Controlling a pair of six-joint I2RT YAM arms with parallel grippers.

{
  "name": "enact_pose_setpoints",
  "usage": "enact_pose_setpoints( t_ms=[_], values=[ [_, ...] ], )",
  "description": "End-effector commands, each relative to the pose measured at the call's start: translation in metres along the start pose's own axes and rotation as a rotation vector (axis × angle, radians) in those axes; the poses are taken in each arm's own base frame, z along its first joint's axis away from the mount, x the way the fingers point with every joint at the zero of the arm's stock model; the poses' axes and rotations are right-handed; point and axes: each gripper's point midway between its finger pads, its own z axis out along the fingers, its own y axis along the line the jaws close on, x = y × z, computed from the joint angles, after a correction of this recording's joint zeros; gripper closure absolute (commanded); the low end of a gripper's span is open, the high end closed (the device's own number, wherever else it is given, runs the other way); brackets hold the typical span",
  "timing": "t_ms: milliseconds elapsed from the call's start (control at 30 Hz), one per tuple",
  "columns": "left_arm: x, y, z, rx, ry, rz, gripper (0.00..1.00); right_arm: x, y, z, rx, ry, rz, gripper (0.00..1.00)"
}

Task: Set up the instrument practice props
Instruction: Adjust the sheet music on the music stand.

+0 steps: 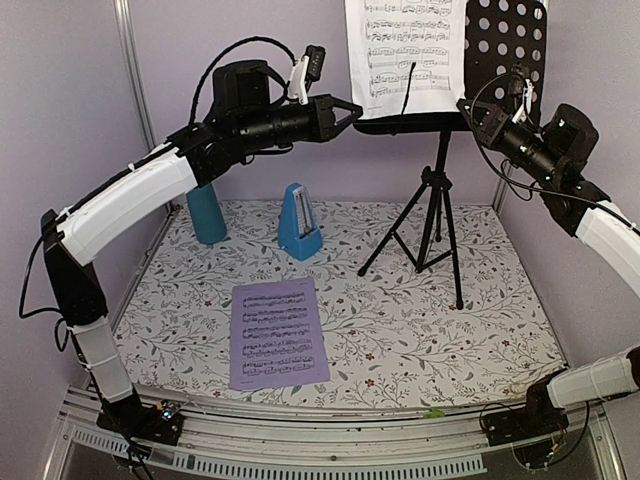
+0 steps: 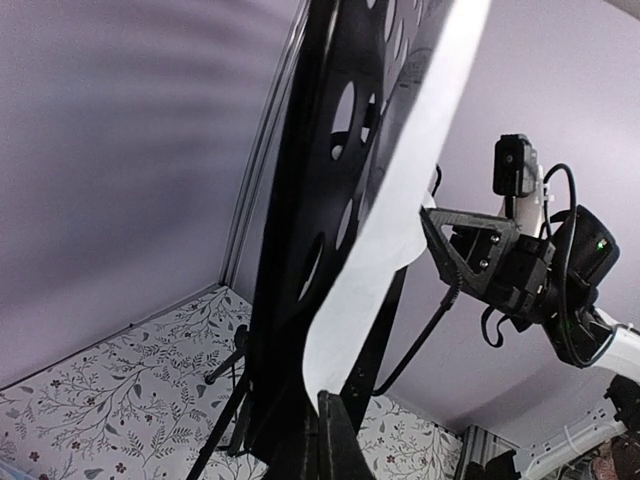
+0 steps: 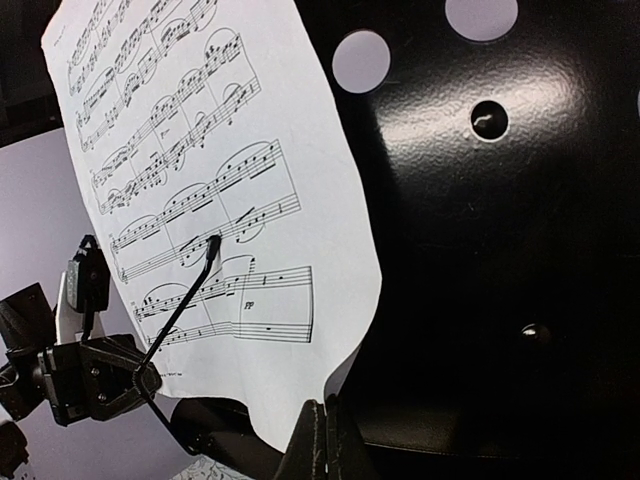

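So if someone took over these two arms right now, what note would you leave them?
Left tool: shut, at the left end of the perforated tray of the black tripod music stand.
Right tool: shut, at the white page's lower right corner. Whether either pinches anything is unclear.
White printed sheet-music page: standing on the tray's left half.
Lavender printed page: flat on the floral table, near the arms.
Small blue pyramid metronome: upright on the table, left of the stand.
Done: stand up, white page placed.
Left, probably: lavender page onto the tray's bare right half.
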Motion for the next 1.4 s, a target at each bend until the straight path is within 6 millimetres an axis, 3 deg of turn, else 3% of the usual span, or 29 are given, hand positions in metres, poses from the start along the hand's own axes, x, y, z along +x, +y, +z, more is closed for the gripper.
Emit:
enact_pose_setpoints(
  t_ms=[0, 533, 867, 933, 1167, 1367],
  values=[
    [0.010, 0.005, 0.002, -0.023, 0.026, -0.031, 1.00, 0.007, -0.002, -0.001, 0.018, 0.016, -0.009, 1.00],
    [0.011, 0.011, -0.007, -0.047, 0.030, -0.050, 1.00, 0.013, -0.010, -0.009, 0.069, 0.035, -0.014, 1.00],
    [0.002, 0.015, -0.011, -0.058, 0.005, -0.045, 1.00, 0.009, -0.008, -0.012, 0.074, 0.027, -0.013, 1.00],
    [0.000, 0.015, -0.011, -0.059, -0.001, -0.046, 1.00, 0.019, -0.013, -0.014, 0.086, 0.047, -0.006, 1.00],
    [-0.004, 0.016, -0.012, -0.057, -0.012, -0.045, 1.00, 0.020, -0.014, -0.014, 0.092, 0.049, -0.004, 1.00],
    [-0.005, 0.013, -0.018, -0.050, -0.015, -0.044, 0.93, 0.019, -0.015, -0.014, 0.104, 0.053, -0.010, 0.87]
  ],
)
